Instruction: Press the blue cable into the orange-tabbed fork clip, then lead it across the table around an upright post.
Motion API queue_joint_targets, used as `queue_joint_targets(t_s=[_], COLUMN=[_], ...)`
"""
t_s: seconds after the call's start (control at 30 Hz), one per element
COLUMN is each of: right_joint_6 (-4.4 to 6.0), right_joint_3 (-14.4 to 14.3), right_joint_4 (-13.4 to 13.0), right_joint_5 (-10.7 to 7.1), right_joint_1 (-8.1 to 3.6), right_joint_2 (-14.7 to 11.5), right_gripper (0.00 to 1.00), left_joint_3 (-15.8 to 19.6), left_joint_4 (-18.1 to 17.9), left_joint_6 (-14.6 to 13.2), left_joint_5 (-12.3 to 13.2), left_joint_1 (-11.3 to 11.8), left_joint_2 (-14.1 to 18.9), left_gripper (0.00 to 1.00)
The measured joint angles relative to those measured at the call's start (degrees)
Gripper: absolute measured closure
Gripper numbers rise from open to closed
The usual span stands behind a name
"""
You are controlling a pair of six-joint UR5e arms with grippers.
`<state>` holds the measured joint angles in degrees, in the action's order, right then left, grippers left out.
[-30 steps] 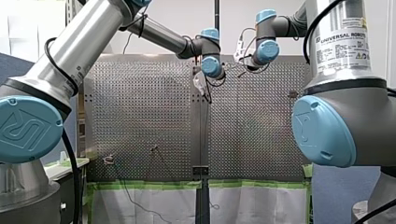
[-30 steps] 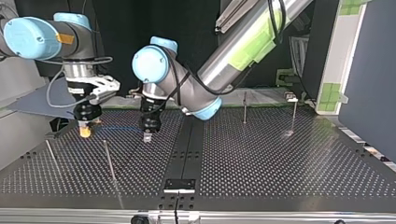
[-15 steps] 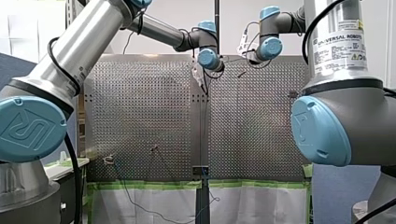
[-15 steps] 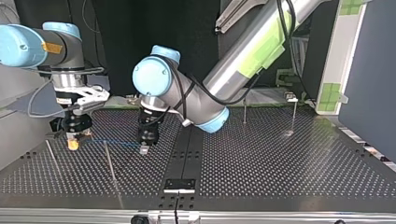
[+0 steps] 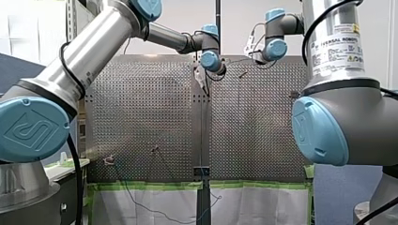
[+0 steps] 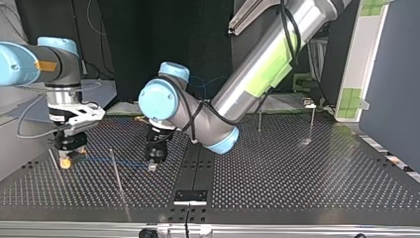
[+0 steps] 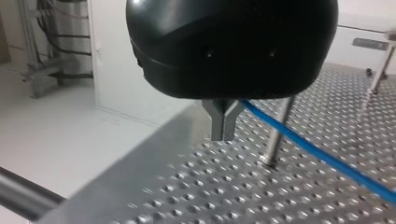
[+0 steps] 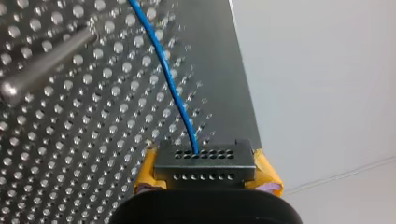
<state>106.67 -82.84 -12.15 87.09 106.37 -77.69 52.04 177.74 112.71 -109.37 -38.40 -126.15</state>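
The blue cable (image 6: 99, 160) is stretched low over the perforated table between my two grippers. My right gripper (image 6: 64, 162), with yellow pads, is at the top view's left and is shut on one end of the cable (image 8: 180, 105). My left gripper (image 6: 153, 165) stands near the middle. Its metal fingers (image 7: 223, 122) are pressed together, and the cable (image 7: 317, 156) leaves them sideways past a thin upright post (image 7: 276, 135). In the top view the cable crosses a slim post (image 6: 116, 173). I cannot make out the orange-tabbed clip.
Another leaning post (image 6: 54, 166) stands by my right gripper. Two more posts (image 6: 259, 118) (image 6: 311, 124) rise at the far right of the top view. A black centre strip with a bracket (image 6: 190, 196) divides the table (image 6: 297, 178). The table's edge lies close beside my right gripper (image 8: 243, 93).
Both grippers have carried the cable toward the top view's near edge. My right gripper has also shifted further to that view's left. Both grips are unchanged.
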Motion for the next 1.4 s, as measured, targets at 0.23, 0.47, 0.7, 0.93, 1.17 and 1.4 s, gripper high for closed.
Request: queue_joint_targets(t_s=[0.23, 0.47, 0.7, 0.93, 1.17, 1.4], right_joint_6=[0.4, 0.81, 0.82, 0.83, 0.68, 0.47], right_joint_3=[1.4, 2.9, 3.0, 3.0, 3.0, 2.0], right_joint_4=[0.1, 0.5, 0.5, 0.4, 0.3, 0.2], right_joint_5=[-0.04, -0.09, -0.08, -0.02, 0.03, -0.2], right_joint_1=[-1.63, -3.09, -4.34, -5.34, -6.33, -6.67], right_joint_2=[1.6, 2.6, 4.2, 5.5, 7.0, 10.4], right_gripper=[1.0, 1.0, 1.0, 1.0, 1.0, 1.0], left_joint_3=[-3.8, -7.6, -10.1, -10.2, -10.2, -10.1], left_joint_4=[1.6, 1.5, 1.0, 0.9, 0.8, 0.7], left_joint_6=[0.1, 0.7, 2.0, 1.9, 1.6, 1.2], left_joint_5=[0.7, 2.3, 3.6, 4.5, 5.2, 5.3], left_joint_1=[0.5, 1.2, 1.4, 1.2, 1.3, 1.2], left_joint_2=[-3.6, -4.5, -5.4, -7.3, -9.4, -11.2], left_gripper=[1.0, 1.0, 1.0, 1.0, 1.0, 1.0])
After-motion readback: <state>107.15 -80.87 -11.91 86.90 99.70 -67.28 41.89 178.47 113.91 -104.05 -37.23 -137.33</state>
